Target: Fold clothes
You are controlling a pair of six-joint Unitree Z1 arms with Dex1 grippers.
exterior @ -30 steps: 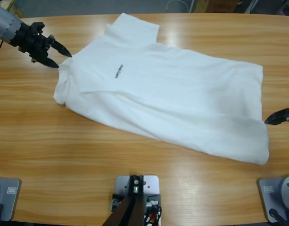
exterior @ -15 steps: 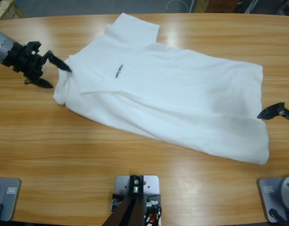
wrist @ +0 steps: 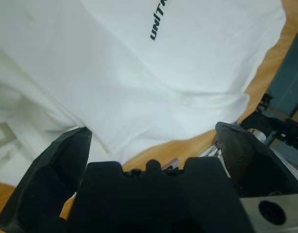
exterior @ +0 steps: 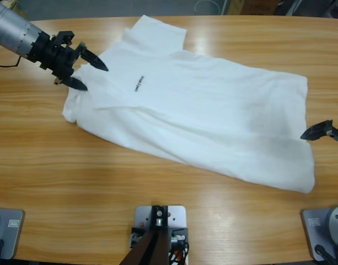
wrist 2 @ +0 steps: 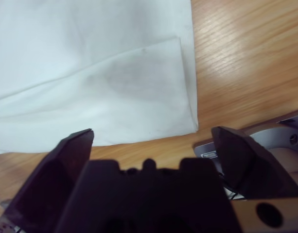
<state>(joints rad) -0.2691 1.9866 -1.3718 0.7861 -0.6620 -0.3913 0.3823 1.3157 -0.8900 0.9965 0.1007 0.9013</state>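
The clothes are one white T-shirt [exterior: 196,105] lying flat and slanted across the table, with a small dark logo [exterior: 138,83] on the chest. Its collar end points to the upper left and its hem to the right. My left gripper [exterior: 96,78] comes in from the upper left and stands open over the collar and shoulder edge. In the left wrist view the T-shirt [wrist: 139,73] and logo [wrist: 158,22] fill the picture beyond the left gripper [wrist: 153,141]. My right gripper [exterior: 325,144] is open beside the hem. The right gripper [wrist 2: 151,138] faces the T-shirt's hem corner [wrist 2: 185,121], with nothing between its fingers.
The long wooden table [exterior: 102,182] shows bare wood in front of the shirt and along the far edge [exterior: 257,25]. A folded sleeve [exterior: 157,30] reaches close to the far edge. Dark equipment [wrist: 277,124] stands beyond the table in the left wrist view.
My left gripper has moved right, from the bare table beside the collar to over the shirt's shoulder. The right gripper edged slightly toward the hem, then held still.
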